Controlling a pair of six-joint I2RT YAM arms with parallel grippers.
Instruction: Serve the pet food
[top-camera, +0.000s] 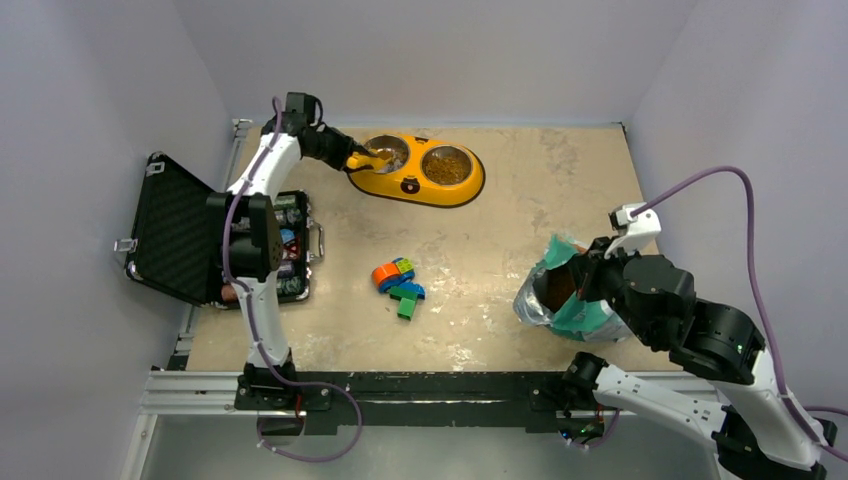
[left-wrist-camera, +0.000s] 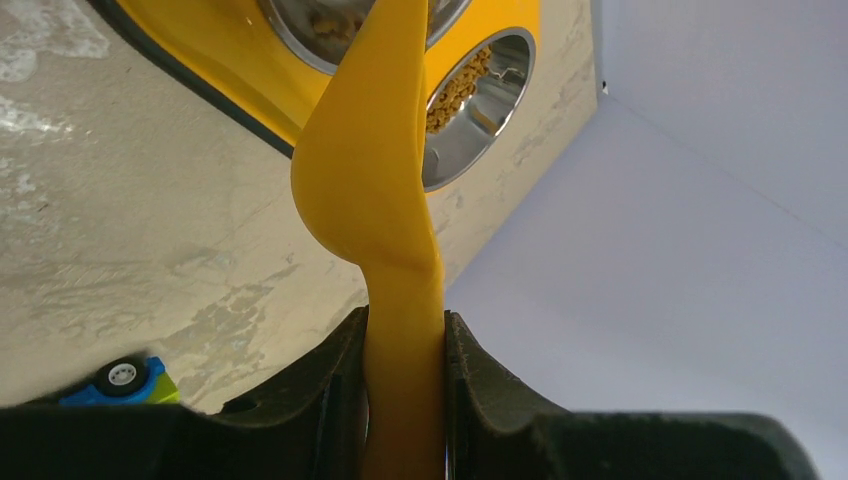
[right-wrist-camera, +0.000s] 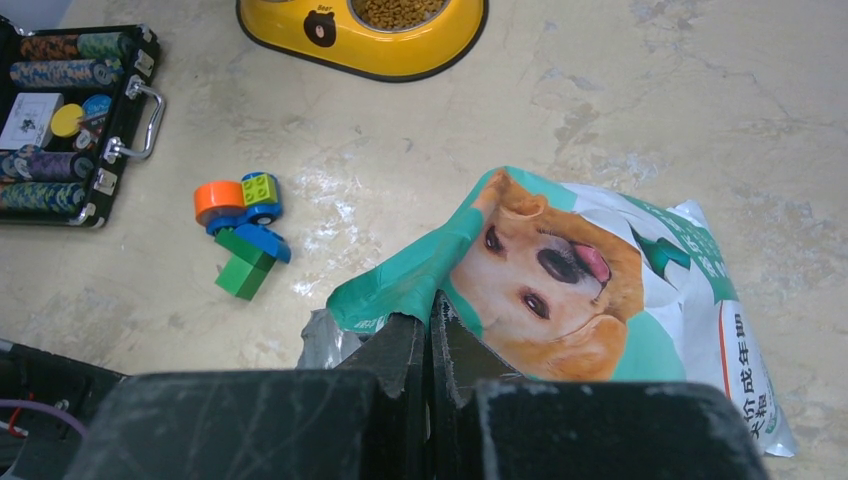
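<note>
A yellow double-bowl feeder stands at the back of the table. Brown pet food fills its right bowl, and some lies in the left bowl. My left gripper is shut on the handle of a yellow scoop, whose head hangs over the left bowl. In the left wrist view, kibble shows in the steel bowl past the scoop. The teal and white bag with a golden dog lies at the right. My right gripper is shut on the bag's folded rim, holding its mouth up.
Colourful toy blocks lie in the middle of the table. An open black case with chips stands at the left edge under the left arm. Grey walls close in the back and both sides.
</note>
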